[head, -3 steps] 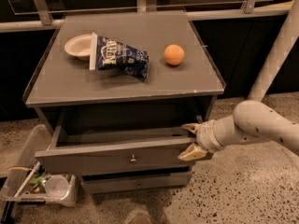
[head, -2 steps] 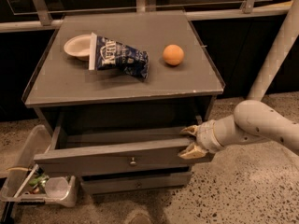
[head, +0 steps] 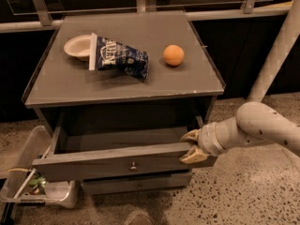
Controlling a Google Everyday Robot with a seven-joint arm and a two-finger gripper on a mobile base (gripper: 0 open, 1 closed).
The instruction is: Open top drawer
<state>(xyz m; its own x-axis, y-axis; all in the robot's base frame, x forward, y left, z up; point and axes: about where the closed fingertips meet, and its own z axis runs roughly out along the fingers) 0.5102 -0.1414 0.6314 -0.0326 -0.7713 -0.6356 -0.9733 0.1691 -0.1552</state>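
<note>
The top drawer (head: 93,161) is a dark grey wooden front with a small round metal knob (head: 133,165) at its centre. It stands pulled out a good way from the grey cabinet (head: 140,86), and its inside shows dark. My gripper (head: 192,146) comes in from the right on a white arm (head: 262,125). It is at the right end of the drawer front. One finger (head: 191,135) lies behind the front's top edge and the other one (head: 193,157) lies in front of it, clamping the board.
On the cabinet top lie a white bowl (head: 76,46), a blue chip bag (head: 119,57) and an orange (head: 173,55). A narrower drawer front (head: 136,184) sits below. A clear plastic bin (head: 47,191) stands on the floor at left. A white post (head: 276,55) slants at right.
The top drawer has slid a little further out toward the camera, and my gripper has moved with it at its right end.
</note>
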